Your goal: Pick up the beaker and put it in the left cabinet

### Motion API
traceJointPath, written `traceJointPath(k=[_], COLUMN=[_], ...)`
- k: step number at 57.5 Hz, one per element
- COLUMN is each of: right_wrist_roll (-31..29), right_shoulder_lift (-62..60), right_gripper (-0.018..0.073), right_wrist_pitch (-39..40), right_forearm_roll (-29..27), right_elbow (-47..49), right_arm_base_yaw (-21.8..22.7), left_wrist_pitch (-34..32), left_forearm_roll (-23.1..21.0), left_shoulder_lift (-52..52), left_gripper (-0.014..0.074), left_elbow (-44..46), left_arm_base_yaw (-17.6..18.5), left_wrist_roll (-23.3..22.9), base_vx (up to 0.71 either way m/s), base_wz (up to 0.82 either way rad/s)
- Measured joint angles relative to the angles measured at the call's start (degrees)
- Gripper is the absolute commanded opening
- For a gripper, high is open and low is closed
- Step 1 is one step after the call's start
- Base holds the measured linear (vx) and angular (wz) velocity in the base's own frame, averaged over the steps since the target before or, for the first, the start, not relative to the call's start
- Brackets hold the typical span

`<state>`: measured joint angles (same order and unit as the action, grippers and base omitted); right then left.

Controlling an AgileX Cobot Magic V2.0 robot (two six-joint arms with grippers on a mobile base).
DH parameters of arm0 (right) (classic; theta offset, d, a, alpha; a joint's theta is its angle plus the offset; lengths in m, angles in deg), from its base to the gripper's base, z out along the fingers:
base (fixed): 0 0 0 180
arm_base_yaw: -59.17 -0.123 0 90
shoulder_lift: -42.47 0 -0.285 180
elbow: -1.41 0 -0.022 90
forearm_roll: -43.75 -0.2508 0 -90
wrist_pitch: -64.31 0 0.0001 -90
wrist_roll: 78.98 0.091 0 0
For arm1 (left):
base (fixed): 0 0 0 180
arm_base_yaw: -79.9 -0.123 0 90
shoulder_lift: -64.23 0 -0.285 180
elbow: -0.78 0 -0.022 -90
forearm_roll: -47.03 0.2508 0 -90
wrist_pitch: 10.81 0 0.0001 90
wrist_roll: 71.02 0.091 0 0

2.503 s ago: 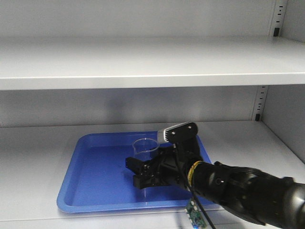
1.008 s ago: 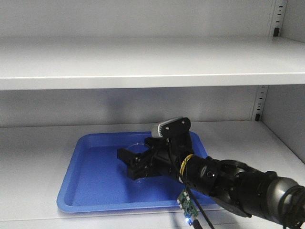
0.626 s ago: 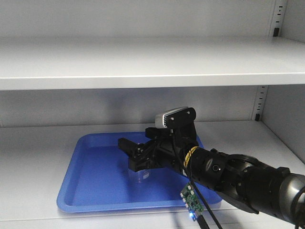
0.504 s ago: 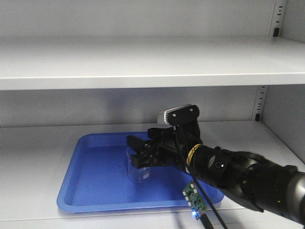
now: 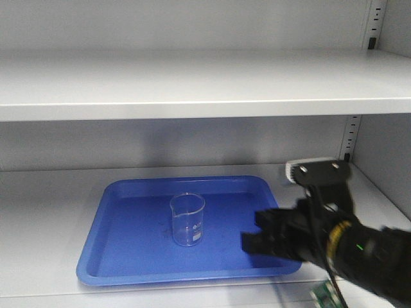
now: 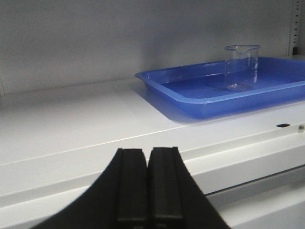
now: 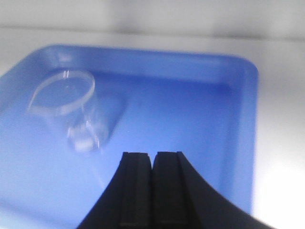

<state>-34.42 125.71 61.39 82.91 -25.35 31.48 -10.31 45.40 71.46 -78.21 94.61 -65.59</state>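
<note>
While the beaker stands free: both tools are clenched on nothing.
Beaker (image 5: 187,219): upright near the middle of the blue tray (image 5: 122,256), spout to the left, touched by neither tool.
Tray: lies on the lower shelf of the left cabinet (image 5: 192,83).
Right tool (image 7: 152,191): fingers pressed together, empty, over the tray's near right part, apart from the beaker.
Left tool (image 6: 147,186): fingers pressed together, empty, low in front of the shelf edge, well apart from the tray.
</note>
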Motion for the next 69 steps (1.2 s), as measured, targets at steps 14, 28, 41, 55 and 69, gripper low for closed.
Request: traceJointPath(k=[14, 28, 41, 55, 69], right_wrist_roll=[0.1, 0.1, 0.1, -2.2, -45.1], right_shoulder_lift=[-18.1, -36.4, -46.7, -48.7, -45.7], right_gripper=[-0.0009, -0.0009, -0.0009, -0.0009, -0.0009], right_wrist_pitch=[-3.0, -4.6, -4.9, -5.5, -7.8], right_forearm_roll=[-1.0, -1.1, -1.3, -3.2, -37.1], right_elbow=[-13.4, -22.5, -26.3, -26.4, -26.6], right_arm_base_yaw=[0.0, 0.0, 0.0, 0.0, 0.4], left_wrist_pitch=[0.0, 0.0, 0.0, 0.0, 0.0], left_forearm_roll=[0.0, 0.0, 0.0, 0.0, 0.0], left_shoulder_lift=[0.0, 0.0, 0.0, 0.0, 0.0], left_gripper=[0.0001, 0.0001, 0.0001, 0.0001, 0.0001], left_elbow=[0.0, 0.0, 0.0, 0.0, 0.0], left_arm_base_yaw=[0.0, 0.0, 0.0, 0.0, 0.0], left_wrist_roll=[0.0, 0.0, 0.0, 0.0, 0.0], base_vx=[0.00, 0.00, 0.00, 0.00, 0.00], base_wz=[0.00, 0.00, 0.00, 0.00, 0.00])
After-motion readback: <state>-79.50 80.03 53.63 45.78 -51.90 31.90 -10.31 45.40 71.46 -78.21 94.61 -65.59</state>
